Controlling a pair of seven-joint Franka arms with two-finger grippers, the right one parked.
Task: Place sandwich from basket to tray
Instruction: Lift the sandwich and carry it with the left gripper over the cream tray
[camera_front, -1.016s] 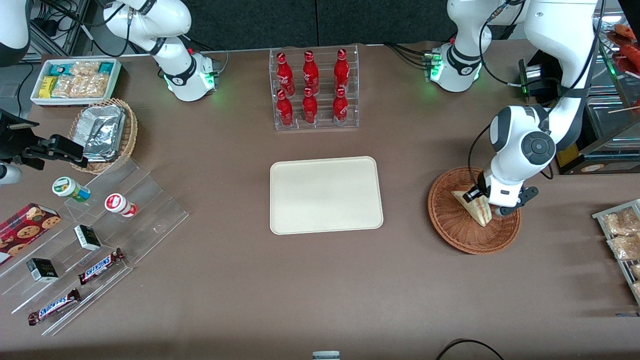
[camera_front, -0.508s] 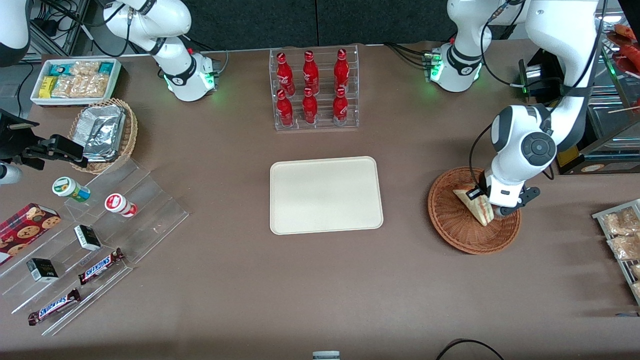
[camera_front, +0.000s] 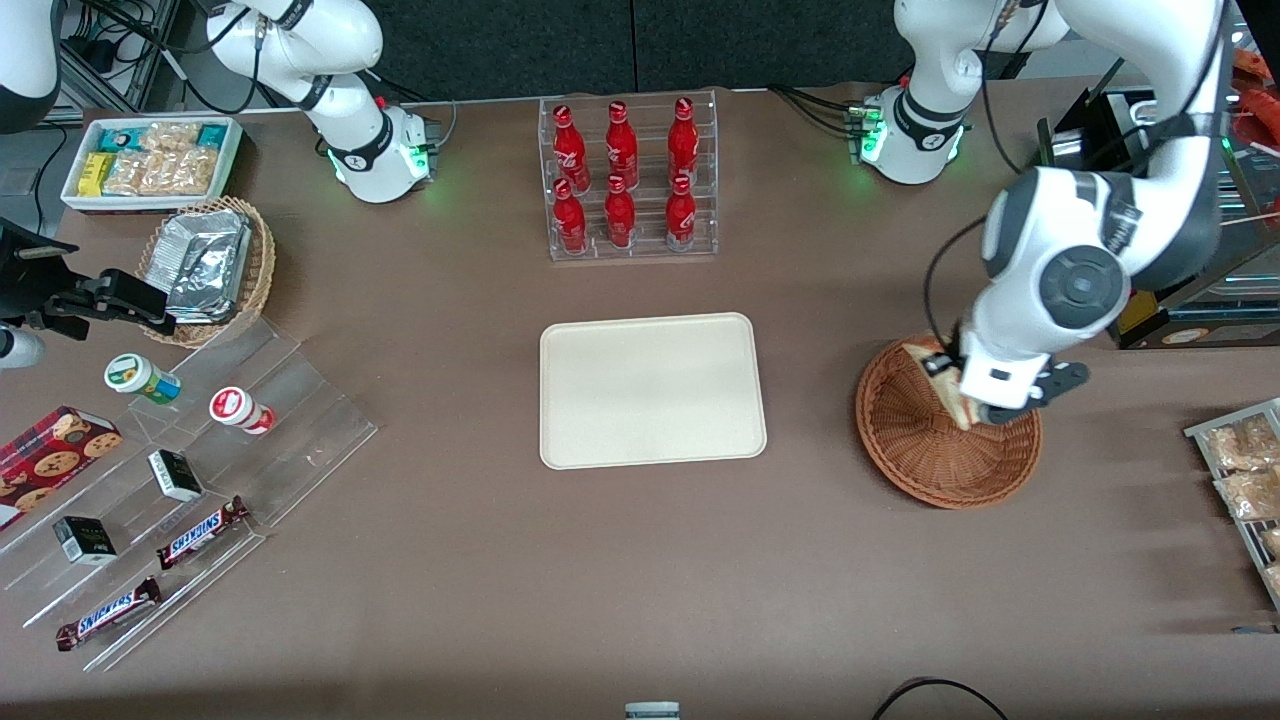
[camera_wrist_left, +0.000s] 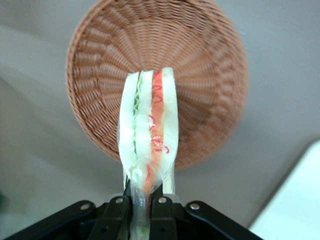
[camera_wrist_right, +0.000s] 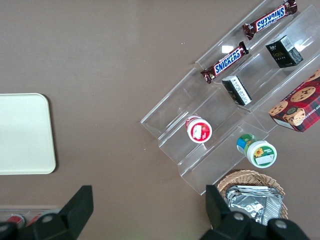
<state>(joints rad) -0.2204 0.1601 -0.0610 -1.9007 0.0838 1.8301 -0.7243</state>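
Note:
My left gripper (camera_front: 962, 392) is shut on the sandwich (camera_front: 945, 375), a wrapped white-bread wedge with red and green filling, and holds it lifted above the reddish-brown wicker basket (camera_front: 915, 445). In the left wrist view the sandwich (camera_wrist_left: 150, 140) hangs edge-on from the gripper (camera_wrist_left: 142, 212), with the basket (camera_wrist_left: 200, 60) empty below it. The cream-beige tray (camera_front: 652, 390) lies flat in the middle of the table, bare, toward the parked arm's end from the basket; one corner shows in the left wrist view (camera_wrist_left: 300, 210).
A clear rack of red bottles (camera_front: 627, 180) stands farther from the camera than the tray. A wire rack of snack packets (camera_front: 1245, 480) sits at the working arm's table edge. A stepped acrylic stand (camera_front: 170, 470), a tan foil-packet basket (camera_front: 210, 268) and a white snack bin (camera_front: 150, 160) lie toward the parked arm's end.
The gripper has risen out of the basket with the sandwich in its grip; the sandwich has left the basket's floor.

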